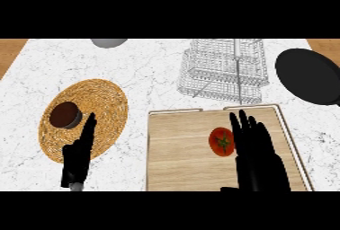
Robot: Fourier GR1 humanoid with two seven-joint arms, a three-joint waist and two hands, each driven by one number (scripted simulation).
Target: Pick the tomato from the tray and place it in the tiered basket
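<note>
Red and round, the tomato [221, 141] sits on the wooden tray [176, 152], a bit right of the middle. My right hand [257, 150] is just beside it, fingers straight, holding nothing. I think I should slide over it and curl my fingers round both sides so it can't roll away, then lift it slowly. The tiered basket [222, 67] stands just behind the tray. My left hand [78, 155] rests over the woven mat [106, 103], index finger pointing and the others curled.
</note>
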